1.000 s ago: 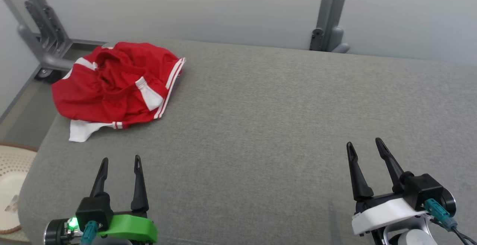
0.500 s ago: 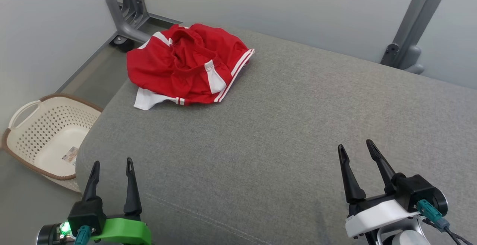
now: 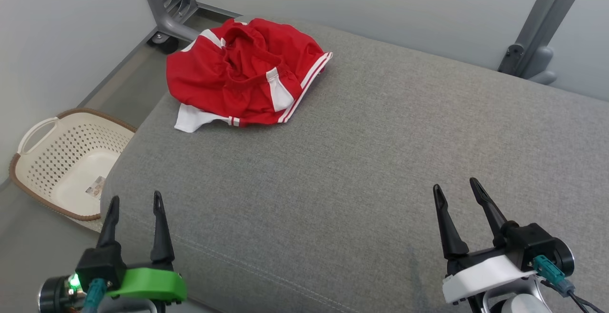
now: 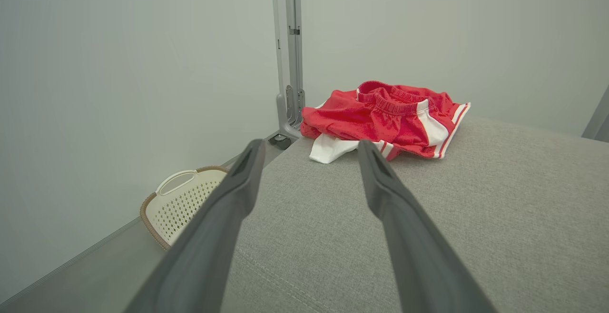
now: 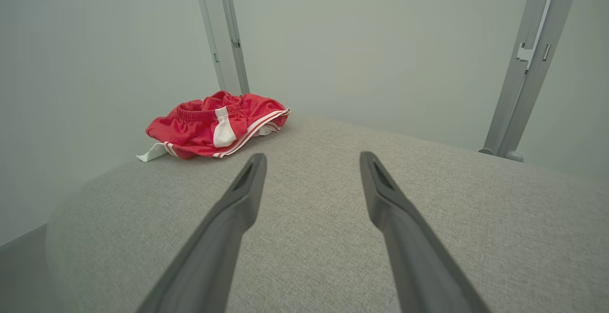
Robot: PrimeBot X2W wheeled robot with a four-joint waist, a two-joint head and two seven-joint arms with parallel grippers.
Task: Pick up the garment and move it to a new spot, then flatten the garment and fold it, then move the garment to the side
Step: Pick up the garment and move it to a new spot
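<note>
The whole robot had turned left; the crumpled red-and-white mesh shorts (image 3: pixel 247 73) lay untouched at the far-left corner of the grey fabric cushion (image 3: pixel 357 161); left gripper (image 3: pixel 135 196) and right gripper (image 3: pixel 455 183) stayed spread, empty; pickup unstarted.

Bright, diffuse light falls evenly on the grey cushion (image 3: pixel 342 161); a faint, soft shadow edges the red shorts (image 3: pixel 238 80). Wrist views bow near their edges.

Glossy red mesh-knit shorts (image 3: pixel 247 73) with smooth white trim lie on a matt grey woven-fabric cushion (image 3: pixel 361 170), beside a perforated cream plastic laundry basket (image 3: pixel 66 161).
</note>
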